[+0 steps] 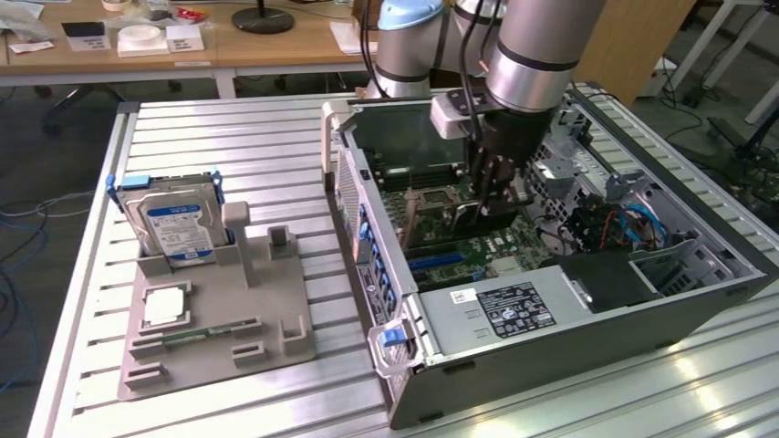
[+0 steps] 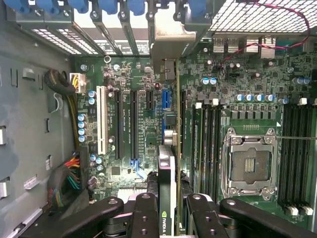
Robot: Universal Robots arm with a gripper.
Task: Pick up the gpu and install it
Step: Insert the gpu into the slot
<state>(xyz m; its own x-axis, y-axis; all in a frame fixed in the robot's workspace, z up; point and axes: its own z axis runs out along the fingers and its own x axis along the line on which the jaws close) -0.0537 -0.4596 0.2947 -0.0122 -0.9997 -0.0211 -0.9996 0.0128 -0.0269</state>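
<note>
Fingers [image 2: 144, 218] are closed on the gpu [image 2: 167, 178], gripping both flat faces. We see the card edge-on between the black pads. In the exterior view the fingers [image 1: 499, 187] sit centre-right of the frame, down inside the open case [image 1: 548, 365]. The gpu [image 1: 477, 219] hangs straight under them, just above the motherboard [image 1: 487, 251].

Key relation: the card is directly below the fingers, standing on edge. Its long axis runs along the expansion slots [image 2: 133, 124] toward the case's rear wall, bracket [image 2: 171, 37] end at that wall. We judge it lined up beside the blue slot [image 2: 166, 99]; seated or hovering, we cannot tell.

- **Gpu:** thin, rigid dark board with a pale bent-metal bracket and a glossy label on its edge.
- **Motherboard:** green and densely studded, with long black and white plastic slots and a square metal cpu socket [image 2: 250, 166].
- **Case:** grey sheet steel, perforated rear.

At the exterior view's left, a hard drive [image 1: 171, 224] stands upright in a grey plastic holder [image 1: 219, 338] on the ribbed aluminium table [image 1: 244, 146], apart from the case.
</note>
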